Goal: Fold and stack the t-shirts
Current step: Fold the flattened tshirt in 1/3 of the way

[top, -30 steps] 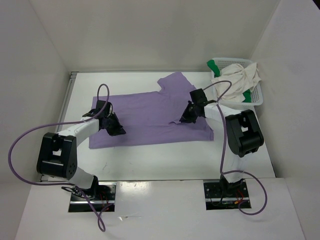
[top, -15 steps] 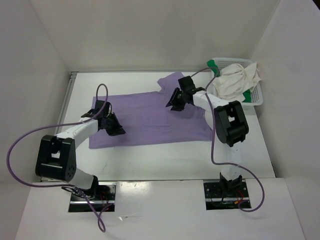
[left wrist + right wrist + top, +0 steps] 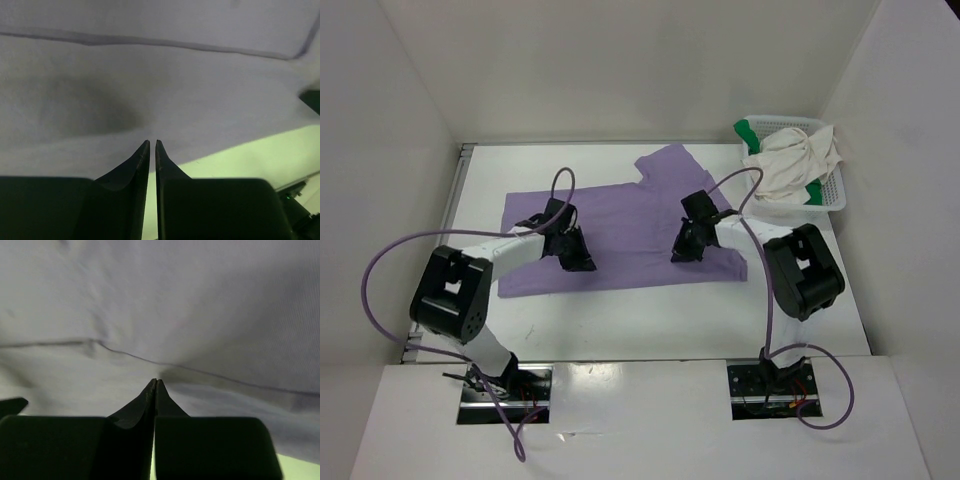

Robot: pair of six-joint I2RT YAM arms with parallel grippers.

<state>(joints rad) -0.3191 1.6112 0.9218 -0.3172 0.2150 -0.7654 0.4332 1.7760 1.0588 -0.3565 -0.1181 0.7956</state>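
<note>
The lavender t-shirt [image 3: 620,225] lies spread flat left of the basket [image 3: 833,192], which holds the cream t-shirt [image 3: 790,160] and green t-shirt [image 3: 747,130], and the left gripper [image 3: 152,142] and right gripper [image 3: 155,380] are both closed but empty, moving over its cloth.

A white mesh basket [image 3: 832,196] sits at the white table's [image 3: 620,320] far right corner.

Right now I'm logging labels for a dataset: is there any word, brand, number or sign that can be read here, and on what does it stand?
None can be read.
The lavender t-shirt shows plain cloth in all three views, with no print or tag.
The cream t-shirt and the white mesh basket show no lettering.
</note>
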